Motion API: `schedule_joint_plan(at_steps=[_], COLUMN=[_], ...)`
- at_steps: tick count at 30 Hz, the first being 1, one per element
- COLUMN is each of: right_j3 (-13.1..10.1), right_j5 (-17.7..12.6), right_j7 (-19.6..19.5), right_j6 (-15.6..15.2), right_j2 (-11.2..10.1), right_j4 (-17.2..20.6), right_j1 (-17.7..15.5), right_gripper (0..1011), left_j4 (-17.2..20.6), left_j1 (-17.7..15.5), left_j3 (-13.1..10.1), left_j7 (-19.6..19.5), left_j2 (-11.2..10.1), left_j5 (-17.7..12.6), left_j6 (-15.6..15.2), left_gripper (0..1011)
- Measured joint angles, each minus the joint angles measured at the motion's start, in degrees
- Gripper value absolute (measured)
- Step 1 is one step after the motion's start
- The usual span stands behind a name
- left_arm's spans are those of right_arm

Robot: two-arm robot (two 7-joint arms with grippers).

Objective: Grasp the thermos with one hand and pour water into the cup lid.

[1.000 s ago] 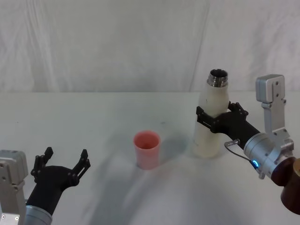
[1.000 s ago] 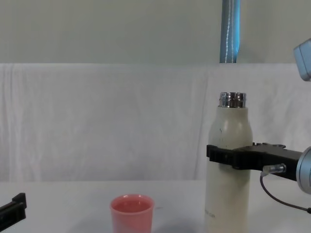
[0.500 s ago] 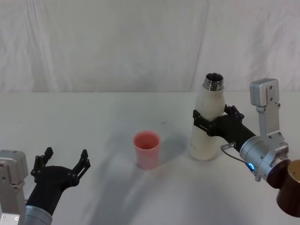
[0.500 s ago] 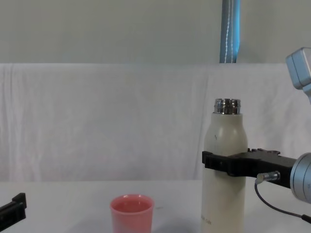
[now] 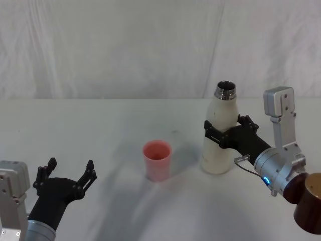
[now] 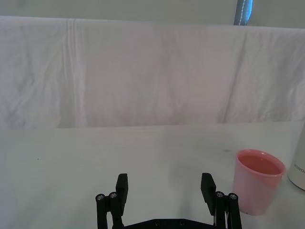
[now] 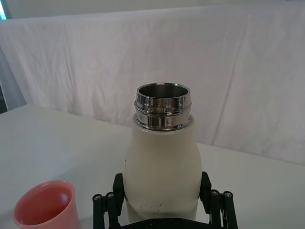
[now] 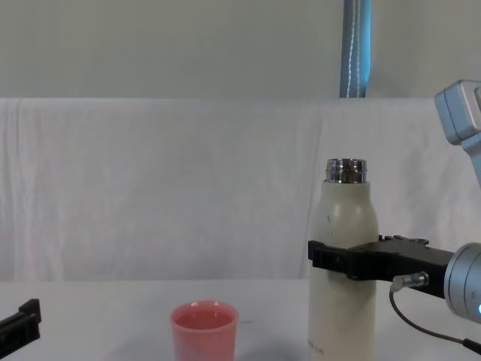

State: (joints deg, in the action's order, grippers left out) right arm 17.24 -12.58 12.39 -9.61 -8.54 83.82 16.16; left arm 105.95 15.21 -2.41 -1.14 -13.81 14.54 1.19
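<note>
the right claw (image 5: pixel 224 134) is clenched round the middle of the thermos (image 5: pixel 218 131), which stands upright with its open steel neck up, so nothing spills after the pour. the thermos is just right of the cup (image 5: pixel 157 160) on the white worktop (image 5: pixel 100 130), apart from it; whether its base touches the worktop i cannot tell. the cup sits upright, rim open, the water already poured. the left claw (image 5: pixel 67 179) rests released, well left of the cup and nearer the robot.
</note>
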Motion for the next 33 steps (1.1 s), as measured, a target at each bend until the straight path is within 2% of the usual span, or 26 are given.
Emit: schedule_joint_plan(at_steps=[17, 33], right_j3=[0.68, 0.30], right_j5=[1.10, 1.14], right_j7=[0.42, 0.42], right_j6=[-0.27, -0.76], right_j2=[-0.39, -0.21], right_j4=[-0.18, -0.18], right_j1=[0.11, 0.09], right_gripper=[951, 951], left_j4=[0.00, 0.00], left_j1=[0.00, 0.00], left_j3=[0.00, 0.00], left_j7=[0.00, 0.00], left_j2=[0.00, 0.00], left_j5=[0.00, 0.00], left_j6=[0.00, 0.00], left_gripper=[1001, 1001])
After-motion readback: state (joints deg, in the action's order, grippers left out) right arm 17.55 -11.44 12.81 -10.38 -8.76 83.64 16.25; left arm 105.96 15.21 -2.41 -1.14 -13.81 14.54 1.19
